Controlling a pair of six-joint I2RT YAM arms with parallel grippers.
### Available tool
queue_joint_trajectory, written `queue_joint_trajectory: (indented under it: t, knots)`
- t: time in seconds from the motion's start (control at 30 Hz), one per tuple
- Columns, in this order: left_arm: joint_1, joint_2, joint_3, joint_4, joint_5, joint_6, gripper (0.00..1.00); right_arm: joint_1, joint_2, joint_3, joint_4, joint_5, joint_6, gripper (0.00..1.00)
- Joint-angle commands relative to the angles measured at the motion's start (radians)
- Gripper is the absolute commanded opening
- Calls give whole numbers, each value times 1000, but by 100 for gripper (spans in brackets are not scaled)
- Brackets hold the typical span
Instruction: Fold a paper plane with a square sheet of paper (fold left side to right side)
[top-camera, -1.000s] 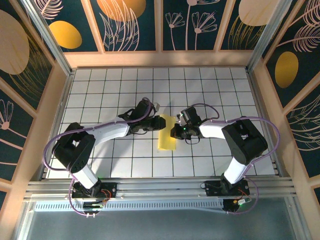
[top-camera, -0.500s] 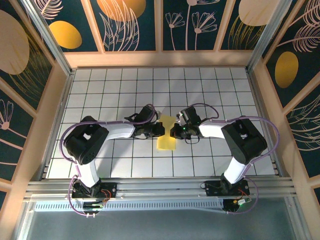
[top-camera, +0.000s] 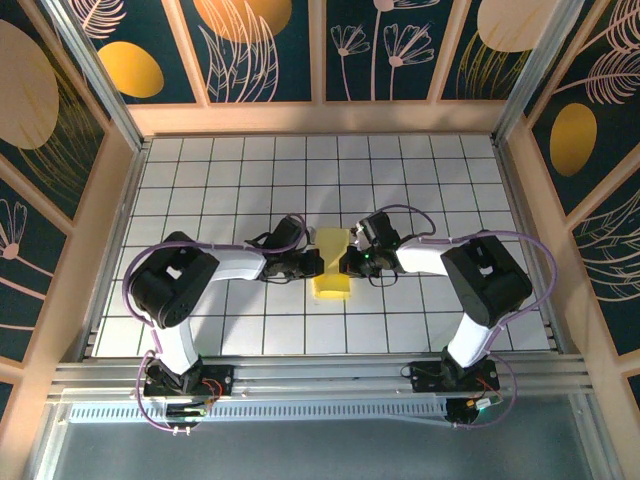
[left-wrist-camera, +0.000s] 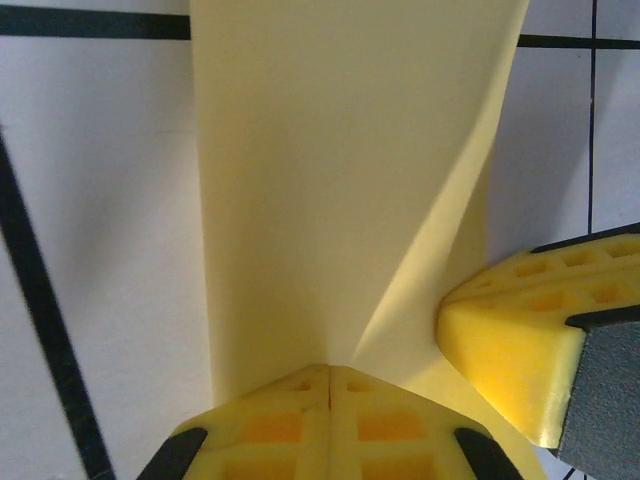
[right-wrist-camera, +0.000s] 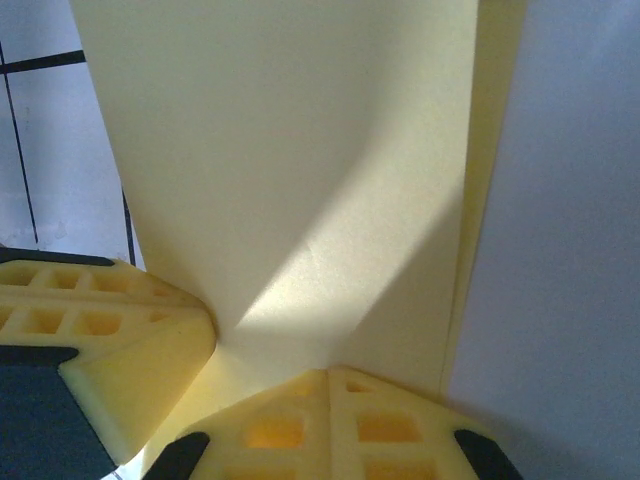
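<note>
The sheet of paper (top-camera: 332, 268) lies as a narrow yellow strip, and the two arms reach in to it from opposite sides. The left claw (top-camera: 312, 266) sits at the sheet's left edge and the right claw (top-camera: 348, 264) at its right edge, facing each other across the sheet's near half. Both claws are closed, yellow pads tip to tip. From the left wrist, the left claw (left-wrist-camera: 330, 388) meets the sheet where a slanting crease begins. From the right wrist, the right claw (right-wrist-camera: 330, 395) does the same on the opposite side. You cannot tell from here whether either claw has a layer nipped between its pads.

To carry left over right cleanly, I judge you should let the right claw act as the anchor. Bring the sheet's left edge across slowly, line it up with the right edge before pressing, and only then run a closed tip along the fold. Paper this thin will likely buckle or skate if you hurry.

Around the sheet stand dark blue walls (top-camera: 260, 50) painted with pale plants and orange ovals. Under the sheet is the white bench (top-camera: 200, 180), whose black grid lines (left-wrist-camera: 40, 300) give you a ready check for squareness.
</note>
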Motion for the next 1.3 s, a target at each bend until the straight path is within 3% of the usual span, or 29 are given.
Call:
queue_joint_trajectory:
  t: [0.0,0.27,0.47,0.93,1.27]
  knots:
    - [36,-21,-61,-55,-45,1,2,11,67,-31,-146,111,-23,0]
    - [71,-126,-115,-60,-47,37,0,10,60,-27,-146,100,-27,0]
    - [57,-187,-89,-14,15,57,0,11,54,-27,-140,94,-24,0]
    - [-1,15,39,-7,47,63,0,18,53,-27,-130,82,-20,0]
    - [-3,30,10,-36,26,76,0,20,-22,-2,-134,42,-16,0]
